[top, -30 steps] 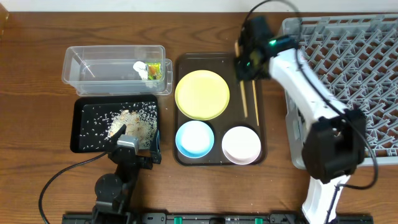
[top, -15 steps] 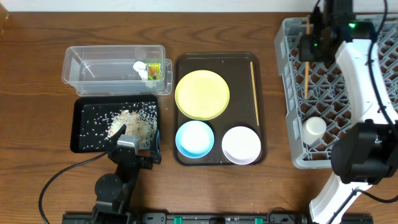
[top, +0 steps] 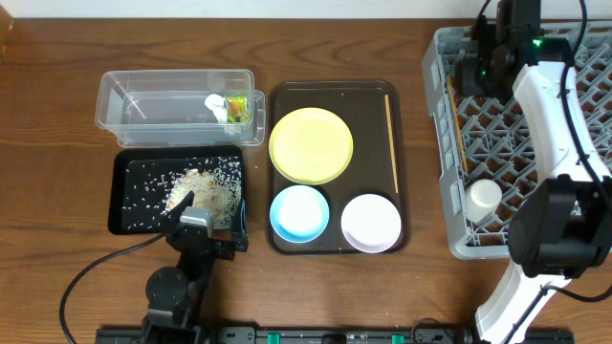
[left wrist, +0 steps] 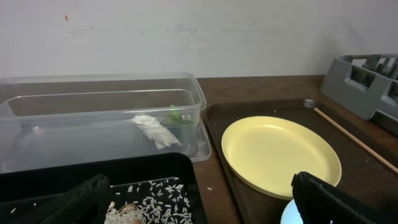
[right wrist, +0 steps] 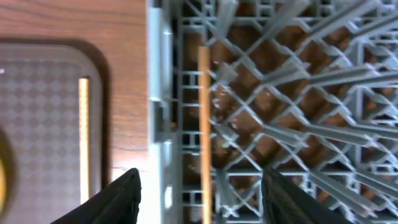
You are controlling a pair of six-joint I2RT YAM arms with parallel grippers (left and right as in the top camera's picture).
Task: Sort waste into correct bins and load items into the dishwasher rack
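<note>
Dishwasher rack (top: 593, 96) fills the right side of my overhead view, and my right arm stretches across its left part, hiding some of the lattice. Left of it sits the brown serving tray (top: 287, 96). Further left, the clear tub (top: 143, 96) lies behind the black tray (top: 129, 220). On the brown tray I see the yellow plate (top: 311, 144) at the back, with the light blue bowl (top: 299, 212) and white bowl (top: 371, 222) side by side in front. The white cup (top: 483, 198) stands in the rack near its left front corner. One chopstick (top: 457, 124) lies in the rack just inside its left wall; the other chopstick (top: 391, 143) lies along the brown tray's right edge. The wrapper (top: 234, 107) sits in the tub's right end, and rice (top: 206, 186) is scattered in the black tray. My right gripper (right wrist: 200, 180) hangs over the racked chopstick, jaws parted and touching nothing. My left gripper (left wrist: 200, 186) sits spread wide at the black tray's front edge, holding nothing.
</note>
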